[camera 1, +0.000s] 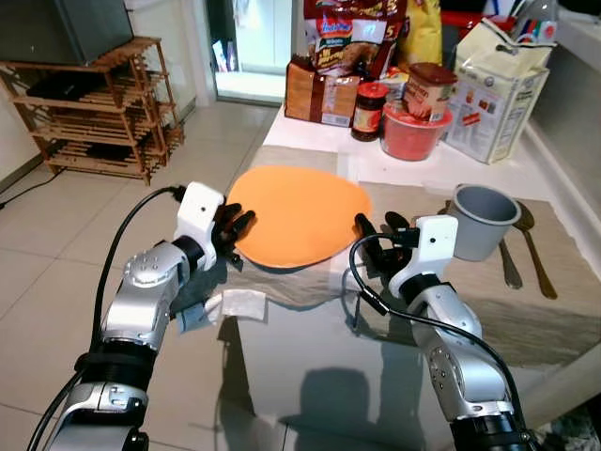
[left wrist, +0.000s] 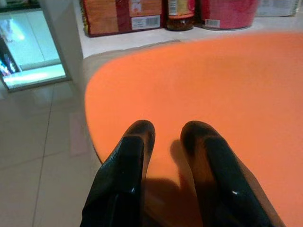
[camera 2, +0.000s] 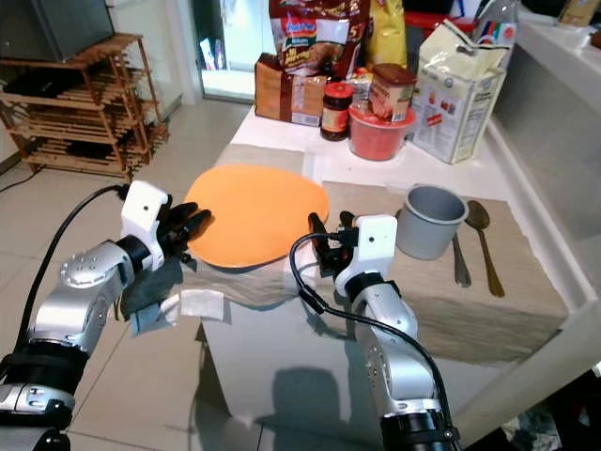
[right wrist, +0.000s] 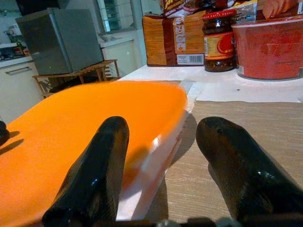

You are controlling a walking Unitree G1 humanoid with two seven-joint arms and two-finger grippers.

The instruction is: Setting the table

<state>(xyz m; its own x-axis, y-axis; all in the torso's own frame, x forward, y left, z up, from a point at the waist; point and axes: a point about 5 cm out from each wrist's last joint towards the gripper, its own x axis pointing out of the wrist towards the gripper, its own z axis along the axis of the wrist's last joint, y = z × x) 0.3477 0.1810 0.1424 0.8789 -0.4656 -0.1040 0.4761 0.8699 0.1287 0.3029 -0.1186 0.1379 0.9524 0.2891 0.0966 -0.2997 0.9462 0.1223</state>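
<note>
A round orange plate (camera 1: 300, 211) lies on the beige placemat (camera 1: 563, 301) and overhangs the table's left edge. My left gripper (camera 1: 237, 230) is at the plate's left rim, its fingers (left wrist: 208, 156) a little apart and not shut on the rim. At the plate's right rim, my right gripper (camera 1: 376, 230) is open. One of its fingers (right wrist: 94, 165) lies over the plate and the other over the mat. A grey cup (camera 1: 484, 218) stands on the mat to the right, with two spoons (camera 1: 535, 249) beside it.
Groceries crowd the back of the table: a red tub (camera 1: 413, 132), a jar (camera 1: 370, 110), snack packs and a white bag (camera 1: 498, 94). A wooden rack (camera 1: 94, 113) stands on the tiled floor to the left. A wall runs along the table's right side.
</note>
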